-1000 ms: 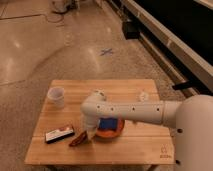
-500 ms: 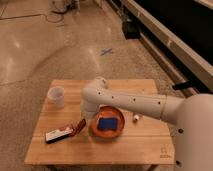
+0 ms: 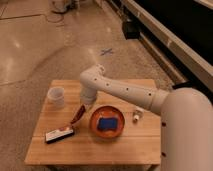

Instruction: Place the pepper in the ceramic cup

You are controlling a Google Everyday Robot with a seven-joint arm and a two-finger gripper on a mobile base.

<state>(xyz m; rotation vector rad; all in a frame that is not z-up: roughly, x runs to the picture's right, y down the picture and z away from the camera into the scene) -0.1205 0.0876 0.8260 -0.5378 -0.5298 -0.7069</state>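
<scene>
Gripper [image 3: 83, 106] hangs low over the wooden table [image 3: 125, 150], at the end of my forearm, which comes down from the elbow above the middle of the board. It is closed on the pepper [image 3: 76, 116] and holds it by the upper end. The rest of the pepper sticks out below the gripper, and as far as I can judge it is off the wood.

The long axis of the pepper is slanted. The held end is up and toward the orange bowl [image 3: 93, 119], and the thin free end points down and to the left of the view, toward the flat dark bar [image 3: 59, 135] that lies near the front edge. The bowl, with a blue object [image 3: 107, 123] in it, is just beside the gripper on the other side.

The ceramic cup [image 3: 56, 96] stands upright near the left rear part of the table, apart from the gripper. From my hand it lies to the left of the view and a little farther back. So the free tip of the pepper already leans to the cup's side, but lower than the rim.

I think the coming move depends on this: I must bring the pepper up and across until its low tip is over the mouth of the cup. Because of the slant, the tip could catch the near rim if I go across too low.
</scene>
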